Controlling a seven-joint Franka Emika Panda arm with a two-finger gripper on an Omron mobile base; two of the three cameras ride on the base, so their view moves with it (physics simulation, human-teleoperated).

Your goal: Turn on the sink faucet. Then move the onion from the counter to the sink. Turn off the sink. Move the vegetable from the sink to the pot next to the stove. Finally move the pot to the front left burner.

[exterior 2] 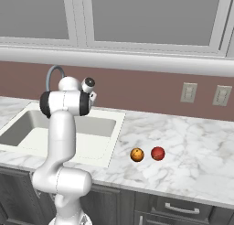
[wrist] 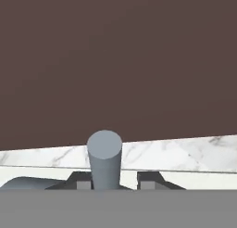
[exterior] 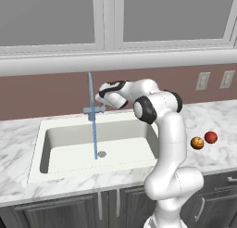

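So the gripper is right at the base of the sink faucet, jaws narrowly apart with the little grey lever sticking up between the fingertips, though whether they're actually pinching it is hard to tell. A thin stream of water runs down into the sink. The red onion sits on the marble table off at 3 o'clock from the sink, just beside an orange ball.

Both base cameras look down from behind, sharing the sink; the hand camera sits close, lever between the jaws.
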